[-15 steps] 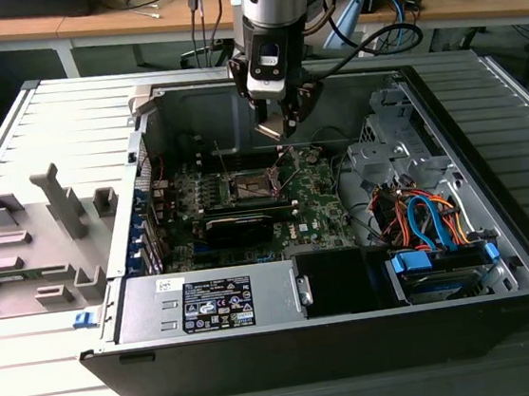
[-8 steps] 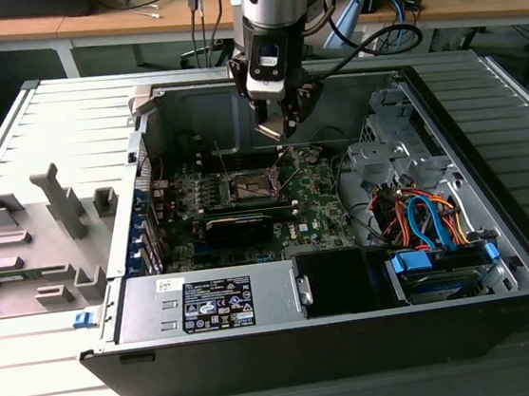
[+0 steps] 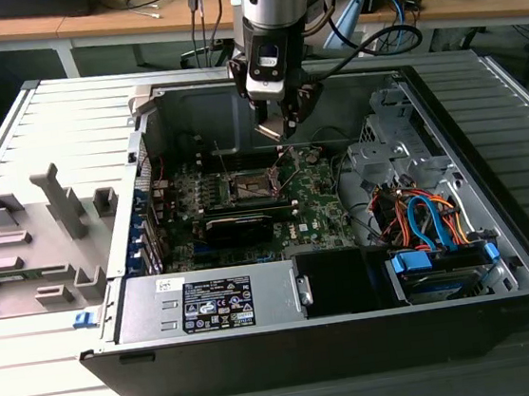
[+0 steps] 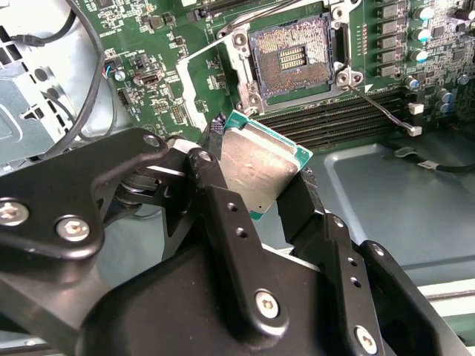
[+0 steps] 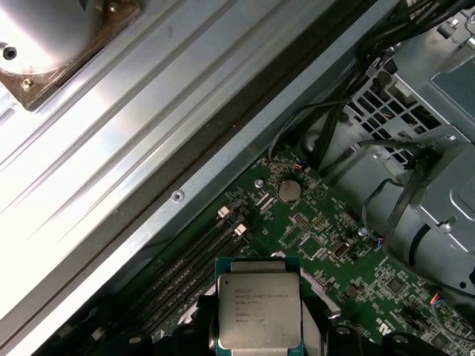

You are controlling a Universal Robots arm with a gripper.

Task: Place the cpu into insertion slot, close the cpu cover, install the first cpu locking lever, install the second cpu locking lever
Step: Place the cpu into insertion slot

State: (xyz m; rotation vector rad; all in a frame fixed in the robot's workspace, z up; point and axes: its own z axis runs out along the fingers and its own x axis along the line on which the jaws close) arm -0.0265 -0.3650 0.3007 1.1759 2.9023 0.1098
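The gripper (image 4: 258, 182) pinches the cpu (image 4: 256, 159) over the motherboard (image 4: 148, 44); open insertion slot (image 4: 293, 55) near, memory slots (image 4: 349, 119) between.

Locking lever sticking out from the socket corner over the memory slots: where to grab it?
Probably its bent free end, from above: the locking lever is a thin wire rod fixed at the insertion slot corner, and that end lies clear over the memory slots. The claw is shut on the cpu now.
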